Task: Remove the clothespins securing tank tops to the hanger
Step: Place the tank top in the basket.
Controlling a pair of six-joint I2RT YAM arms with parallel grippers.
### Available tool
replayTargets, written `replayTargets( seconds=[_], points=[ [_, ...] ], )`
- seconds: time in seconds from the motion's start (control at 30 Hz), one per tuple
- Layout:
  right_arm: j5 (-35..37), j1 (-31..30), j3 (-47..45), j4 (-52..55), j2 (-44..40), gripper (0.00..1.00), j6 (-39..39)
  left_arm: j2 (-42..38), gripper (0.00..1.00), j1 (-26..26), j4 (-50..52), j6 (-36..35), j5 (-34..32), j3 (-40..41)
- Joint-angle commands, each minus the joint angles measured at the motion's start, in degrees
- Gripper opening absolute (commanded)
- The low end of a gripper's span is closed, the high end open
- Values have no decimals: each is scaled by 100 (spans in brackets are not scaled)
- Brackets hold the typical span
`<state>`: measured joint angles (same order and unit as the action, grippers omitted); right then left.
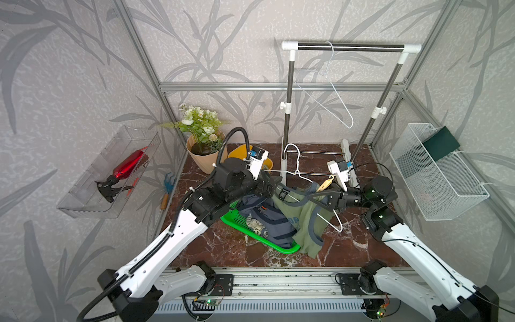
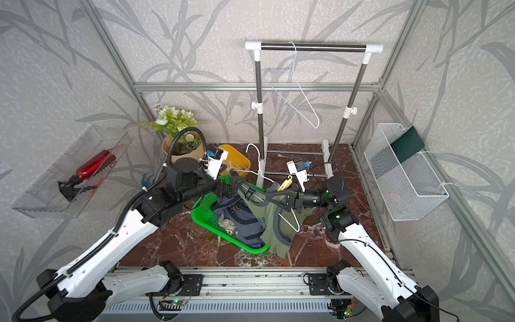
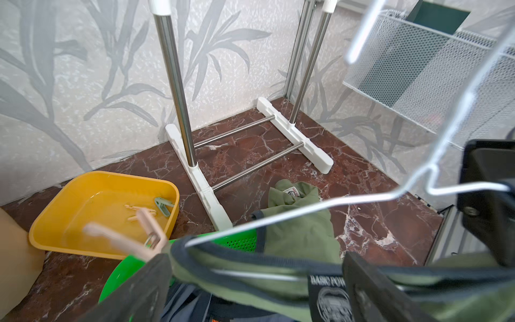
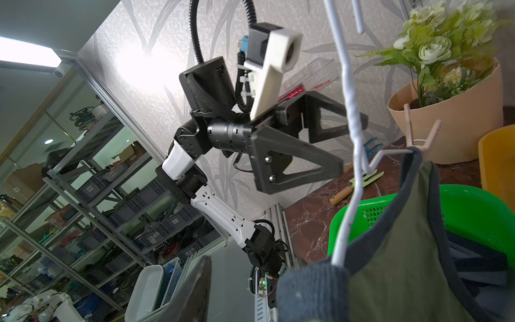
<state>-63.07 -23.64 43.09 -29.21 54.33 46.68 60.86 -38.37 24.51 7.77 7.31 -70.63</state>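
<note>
left claw (image 4: 351, 145) gapes wide and empty, its jaws just short of the olive tank top (image 1: 305, 223) strap, one clothespin (image 3: 125, 242) just beside its finger. right claw (image 1: 312, 198), half closed, pinches the hanger (image 4: 350, 97) through that top, another clothespin (image 1: 326, 184) just above it.

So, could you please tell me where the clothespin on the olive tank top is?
In a top view, the clothespin sticks up from the olive tank top on the white hanger, right of centre, just behind the right gripper.
</note>
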Motion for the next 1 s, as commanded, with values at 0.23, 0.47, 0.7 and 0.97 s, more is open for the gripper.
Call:
replayTargets(
  seconds=[0.23,0.47,0.7,0.97],
  points=[
    [412,-315,84,196,61,0,-607,628,99,-476,-753,920,133,-681],
    [418,-334,6,82,78,0,-568,1300,98,-703,-991,996,14,-1215],
    [488,-333,-95,119,135,0,-682,1432,50,-733,-1410,1225,165,-1253],
    [553,-352,-185,-49,185,0,-658,1539,25,-768,-1640,1302,253,-1249]
  ],
)
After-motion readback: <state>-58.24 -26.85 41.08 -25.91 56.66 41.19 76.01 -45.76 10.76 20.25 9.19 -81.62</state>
